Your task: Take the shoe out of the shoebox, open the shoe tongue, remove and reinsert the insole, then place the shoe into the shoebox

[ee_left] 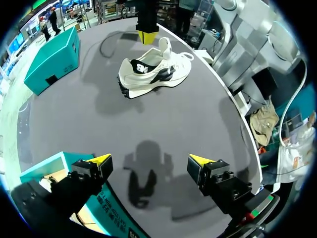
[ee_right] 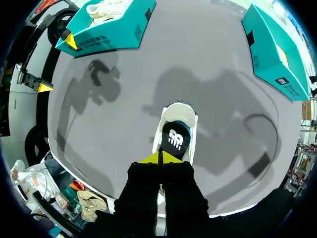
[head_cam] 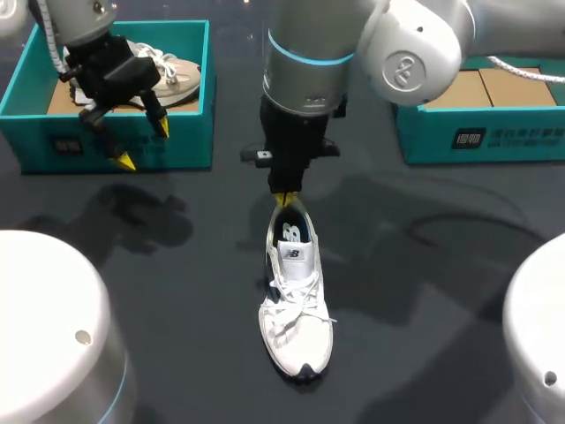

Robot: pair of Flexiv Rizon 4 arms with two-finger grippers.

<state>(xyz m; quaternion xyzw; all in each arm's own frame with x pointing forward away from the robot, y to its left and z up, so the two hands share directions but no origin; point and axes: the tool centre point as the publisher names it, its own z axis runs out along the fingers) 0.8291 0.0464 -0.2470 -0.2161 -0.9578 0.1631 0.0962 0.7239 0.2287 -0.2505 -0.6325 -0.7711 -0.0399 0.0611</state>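
As the shoe (head_cam: 296,309) is seen out on the table (head_cam: 177,265), progress: take-out step judged done.
Left to do: tongue opening, insole out and back, boxing; none is shown done.
Shoe position: mid-table, upright on its sole, toe toward the robot, well apart from left shoebox (head_cam: 190,132) and right shoebox (head_cam: 477,132).
Shoe look: white, dark trim, laced up; black insole (ee_right: 173,139) with white logo is seen seated inside.
Right gripper (head_cam: 282,199): tips pressed together in the air, well above the shoe; whether anything is pinched cannot be told.
Left gripper (head_cam: 143,143): fingers spread, nothing held, hung over the left shoebox's front wall.
Other: a second shoe (head_cam: 168,71) is seen in the left shoebox.
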